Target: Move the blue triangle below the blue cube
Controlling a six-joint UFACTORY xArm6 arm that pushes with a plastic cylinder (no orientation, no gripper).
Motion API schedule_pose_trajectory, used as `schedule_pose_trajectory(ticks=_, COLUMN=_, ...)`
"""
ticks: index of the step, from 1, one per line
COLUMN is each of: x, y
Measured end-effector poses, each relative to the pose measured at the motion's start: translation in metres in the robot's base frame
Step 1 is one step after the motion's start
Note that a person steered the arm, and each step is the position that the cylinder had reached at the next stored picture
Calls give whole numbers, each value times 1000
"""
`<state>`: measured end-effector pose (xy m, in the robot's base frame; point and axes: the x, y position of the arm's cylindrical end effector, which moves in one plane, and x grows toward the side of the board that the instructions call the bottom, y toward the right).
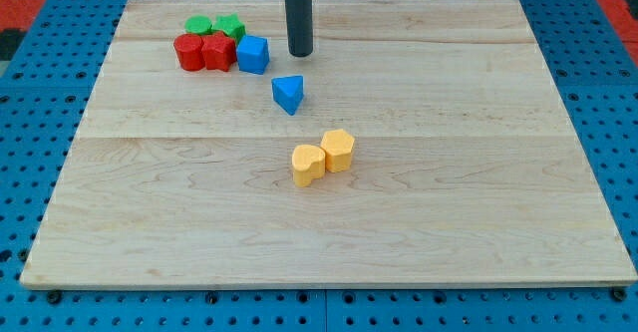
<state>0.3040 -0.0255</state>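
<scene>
The blue triangle [288, 94] lies on the wooden board, below and to the right of the blue cube [253, 55]. The blue cube sits at the right end of a cluster near the view's top left. My tip [300, 53] stands on the board just right of the blue cube and above the blue triangle, a short gap from each.
Two red blocks [203, 51] sit in a row to the blue cube's left, with two green blocks [214, 26] just above them. Two yellow blocks [323, 157] sit together near the board's middle, below the triangle. The wooden board [478, 172] rests on a blue perforated table.
</scene>
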Motion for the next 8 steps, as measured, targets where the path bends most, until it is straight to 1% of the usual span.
schedule_pose_trajectory(ticks=1, x=17, y=3)
schedule_pose_trajectory(ticks=3, x=19, y=-24)
schedule_pose_trajectory(ticks=5, x=19, y=-34)
schedule_pose_trajectory(ticks=6, x=19, y=-6)
schedule_pose_trajectory(ticks=7, x=34, y=85)
schedule_pose_trajectory(ticks=8, x=86, y=73)
